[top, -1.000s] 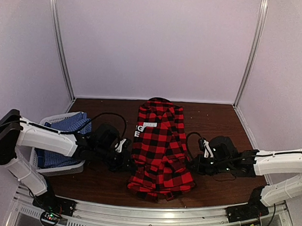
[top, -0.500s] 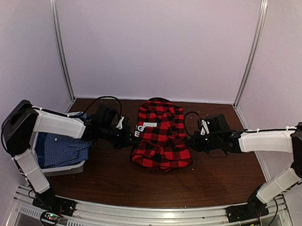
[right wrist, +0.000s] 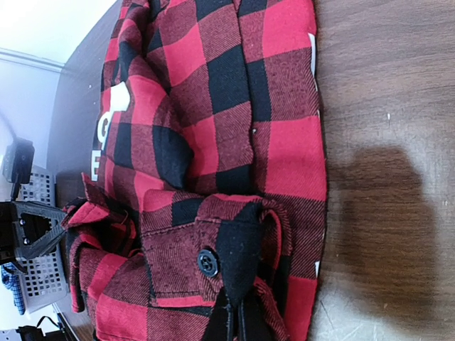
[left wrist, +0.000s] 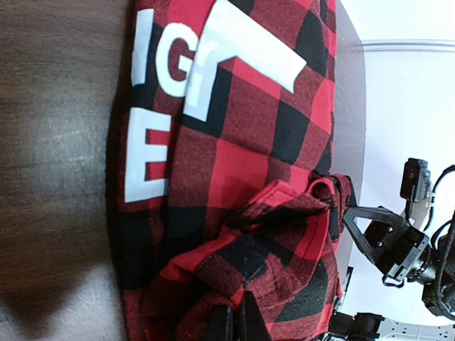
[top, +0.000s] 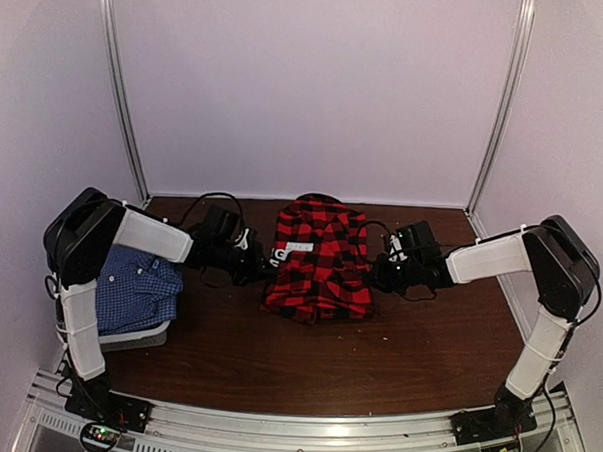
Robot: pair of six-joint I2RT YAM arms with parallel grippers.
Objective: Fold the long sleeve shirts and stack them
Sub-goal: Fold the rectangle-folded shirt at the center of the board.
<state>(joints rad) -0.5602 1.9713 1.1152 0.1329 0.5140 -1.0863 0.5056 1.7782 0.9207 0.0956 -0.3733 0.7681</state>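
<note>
Red-and-black buffalo plaid cloth shirt [top: 318,259] lies folded over itself on the dark brown wooden counter [top: 276,355], centred and toward 12 o'clock, its white printed lettering [top: 299,248] facing up. At its 9 o'clock edge the left gripper [top: 262,268] is pinched tight on a bunched fold of the plaid. At 3 o'clock the right gripper [top: 377,273] is clamped closed on a fold beside a dark button [right wrist: 207,262]. A fine blue-and-white check shirt [top: 133,291] sits in the pale grey plastic basket [top: 137,336] at the counter's 9 o'clock side.
</note>
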